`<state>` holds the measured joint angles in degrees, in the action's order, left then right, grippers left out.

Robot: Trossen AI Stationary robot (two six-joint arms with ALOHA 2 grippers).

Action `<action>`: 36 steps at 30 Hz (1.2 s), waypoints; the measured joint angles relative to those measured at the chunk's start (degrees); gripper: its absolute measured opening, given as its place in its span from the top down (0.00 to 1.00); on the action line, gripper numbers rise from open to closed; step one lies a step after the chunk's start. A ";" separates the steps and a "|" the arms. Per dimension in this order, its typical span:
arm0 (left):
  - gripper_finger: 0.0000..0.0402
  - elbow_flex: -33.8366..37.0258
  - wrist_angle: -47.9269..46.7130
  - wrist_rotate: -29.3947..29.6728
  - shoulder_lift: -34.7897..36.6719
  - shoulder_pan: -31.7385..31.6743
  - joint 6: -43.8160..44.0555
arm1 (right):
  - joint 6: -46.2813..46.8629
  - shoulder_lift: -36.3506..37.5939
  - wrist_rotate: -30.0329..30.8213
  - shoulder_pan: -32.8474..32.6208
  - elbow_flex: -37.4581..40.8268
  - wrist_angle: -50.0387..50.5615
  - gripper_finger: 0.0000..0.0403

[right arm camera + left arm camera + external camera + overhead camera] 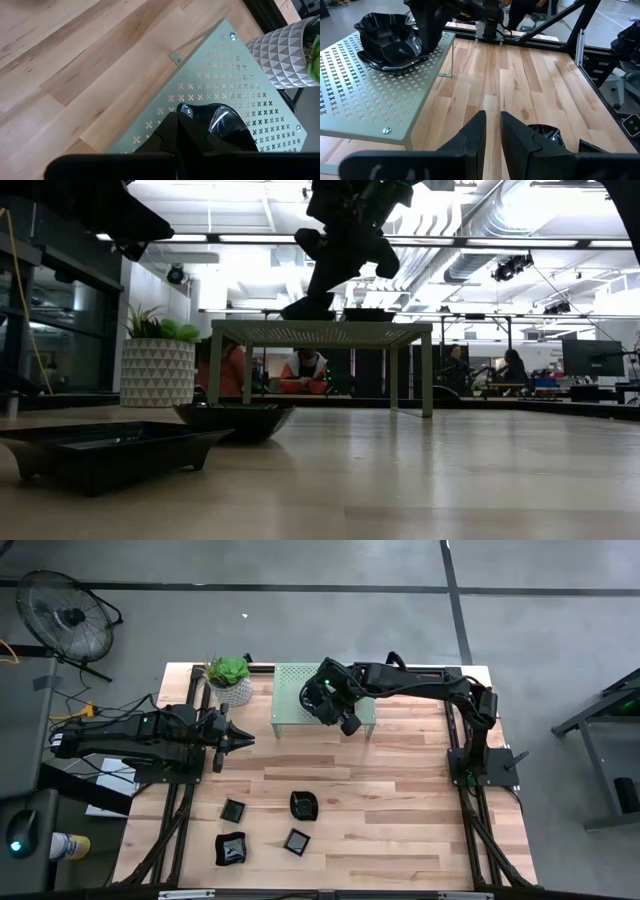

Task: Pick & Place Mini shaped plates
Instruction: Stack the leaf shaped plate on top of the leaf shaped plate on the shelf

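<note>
1. High view: right gripper (337, 712) sits over the green perforated stand (290, 700) at top centre, above the stack of plates (318, 700) there. Four loose plates lie on the table (400, 810) at lower centre: wavy plate (304, 805), small square plate (233, 810), another square plate (296, 841), larger plate (231, 849). Left gripper (240, 739) waits at centre left, pointing right, just below the potted plant (231, 679).
2. Low view: right arm comes down onto the stand top at upper centre, and its fingertips are at plate level. Two plates sit in the near left foreground, plant pot behind them.
3. Left wrist view: left fingers (472, 137) stand slightly apart, with a narrow gap and nothing between them. The stack shows at upper left on the stand, with the right arm's finger touching its rim. Two table plates sit at lower right.
4. Right wrist view: right jaws are pressed together, their tip against the glossy rim of the top plate (220, 122) at lower centre. I can't tell whether they pinch the rim or just rest on it.
5. Step, as I judge it: seating a plate on the stack. Lower it straight and release only once it nests flat, because the glossy wavy rims could slide. Lift clear vertically so the stack isn't dragged off the stand edge.
</note>
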<state>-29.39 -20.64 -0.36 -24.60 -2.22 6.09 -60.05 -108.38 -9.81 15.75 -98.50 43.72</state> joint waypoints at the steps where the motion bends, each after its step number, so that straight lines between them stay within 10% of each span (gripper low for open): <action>1: 0.87 0.00 0.00 0.00 0.00 0.00 0.00 | 0.02 0.00 0.02 0.00 0.00 -0.04 1.00; 22: 0.87 0.00 0.06 -0.15 0.00 0.00 0.00 | 5.77 1.17 5.51 -0.13 0.00 -7.00 0.82; 36: 0.87 0.00 -0.46 -0.15 0.00 0.00 -0.04 | 38.60 8.75 10.55 -5.52 -0.02 -4.75 0.83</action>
<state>-29.39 -21.10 -0.51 -24.60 -2.22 6.05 -21.45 -99.63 0.73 10.23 -98.52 38.97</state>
